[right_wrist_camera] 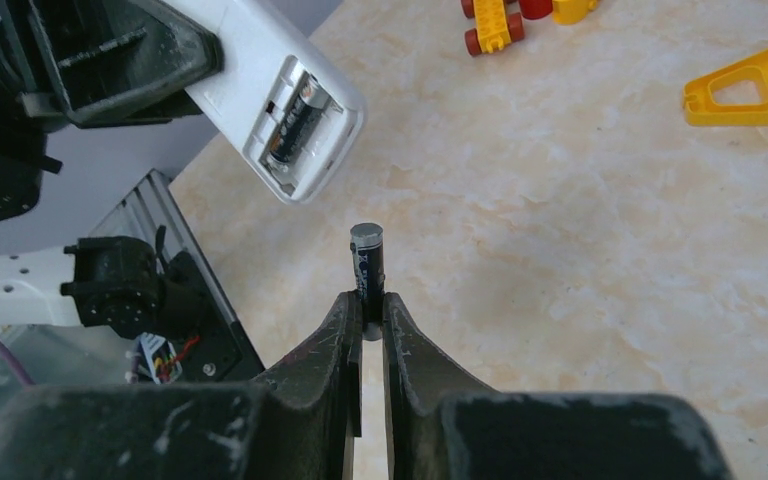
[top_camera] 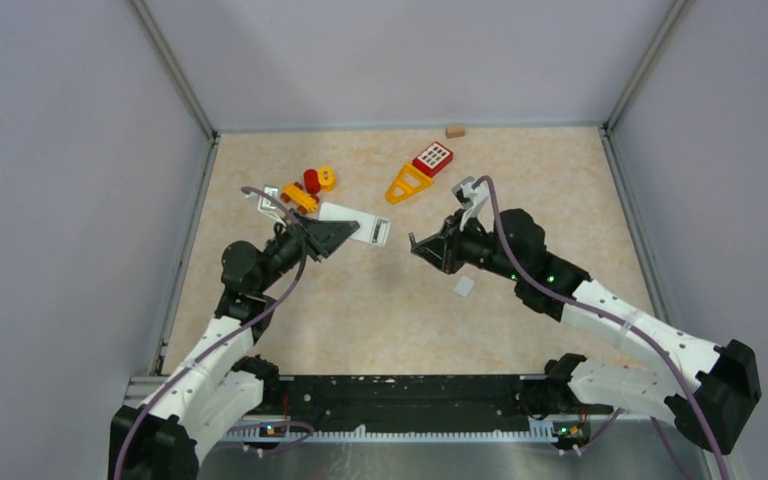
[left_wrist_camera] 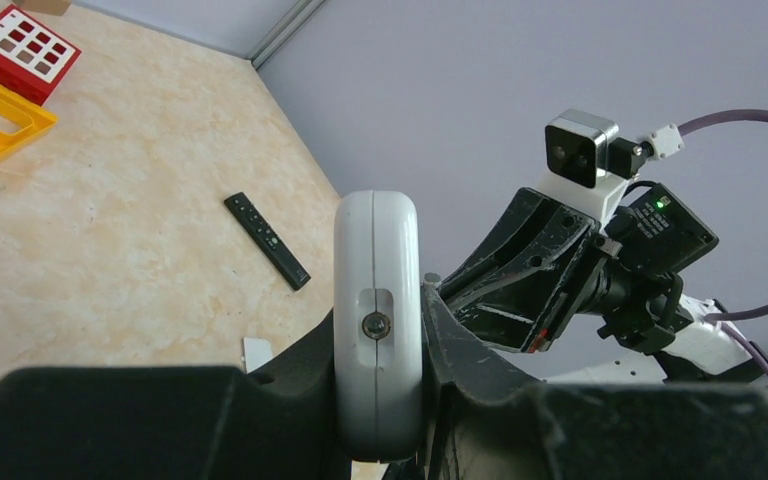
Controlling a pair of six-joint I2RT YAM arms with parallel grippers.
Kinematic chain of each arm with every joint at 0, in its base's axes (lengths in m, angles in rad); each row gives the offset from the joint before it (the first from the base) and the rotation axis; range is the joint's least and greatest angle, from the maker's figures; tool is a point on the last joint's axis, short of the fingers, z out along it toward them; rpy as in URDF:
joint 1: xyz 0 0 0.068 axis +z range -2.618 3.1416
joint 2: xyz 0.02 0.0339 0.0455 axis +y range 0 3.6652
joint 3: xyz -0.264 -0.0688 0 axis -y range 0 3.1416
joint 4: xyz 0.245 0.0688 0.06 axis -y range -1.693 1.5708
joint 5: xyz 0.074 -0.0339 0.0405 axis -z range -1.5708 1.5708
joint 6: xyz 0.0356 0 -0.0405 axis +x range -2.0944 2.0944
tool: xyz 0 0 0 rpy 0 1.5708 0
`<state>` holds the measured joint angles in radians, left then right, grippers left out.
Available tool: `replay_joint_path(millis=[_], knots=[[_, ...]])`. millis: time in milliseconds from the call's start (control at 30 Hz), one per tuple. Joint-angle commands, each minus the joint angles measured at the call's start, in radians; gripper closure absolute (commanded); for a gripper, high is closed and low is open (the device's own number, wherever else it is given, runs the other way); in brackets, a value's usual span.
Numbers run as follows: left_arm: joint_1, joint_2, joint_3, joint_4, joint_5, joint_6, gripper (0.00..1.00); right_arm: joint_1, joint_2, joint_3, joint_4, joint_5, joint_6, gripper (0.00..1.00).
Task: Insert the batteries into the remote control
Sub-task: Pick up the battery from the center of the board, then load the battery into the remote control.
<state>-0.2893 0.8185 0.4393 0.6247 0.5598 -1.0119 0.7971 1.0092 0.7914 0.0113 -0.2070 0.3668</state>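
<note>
My left gripper (left_wrist_camera: 379, 318) is shut on a white remote control (left_wrist_camera: 378, 250), held edge-on above the table, also seen from above as the remote control (top_camera: 352, 221). Its battery compartment (right_wrist_camera: 298, 118) is open and faces my right gripper; one dark battery (right_wrist_camera: 293, 112) lies inside it. My right gripper (right_wrist_camera: 366, 303) is shut on a second battery (right_wrist_camera: 367, 258), dark with bluish print, sticking out past the fingertips. Its tip is a short way below the compartment and apart from it. From above, the right gripper (top_camera: 418, 245) faces the remote's end.
A small white cover piece (top_camera: 464, 286) lies on the table under the right arm. A black remote (left_wrist_camera: 267, 240) lies on the table. Red and yellow toy pieces (top_camera: 310, 185), a yellow triangle (top_camera: 408, 183), a red block (top_camera: 432, 158) and a wooden block (top_camera: 455, 130) sit farther back.
</note>
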Motion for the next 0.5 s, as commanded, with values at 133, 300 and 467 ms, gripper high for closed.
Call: replay_joint_path(millis=[133,300,467], knots=[[0.004,0.033,0.021,0.075,-0.007,-0.034,1.0,0.013,0.037,0.136,-0.054,0.102,0.275,1.0],[0.004,0.046,0.038,-0.043,-0.075,-0.073,1.0,0.01,0.07,0.163,-0.184,0.243,0.52,1.0],[0.004,0.087,0.036,-0.037,-0.083,-0.086,1.0,0.014,0.216,0.216,-0.227,0.159,0.611,1.0]])
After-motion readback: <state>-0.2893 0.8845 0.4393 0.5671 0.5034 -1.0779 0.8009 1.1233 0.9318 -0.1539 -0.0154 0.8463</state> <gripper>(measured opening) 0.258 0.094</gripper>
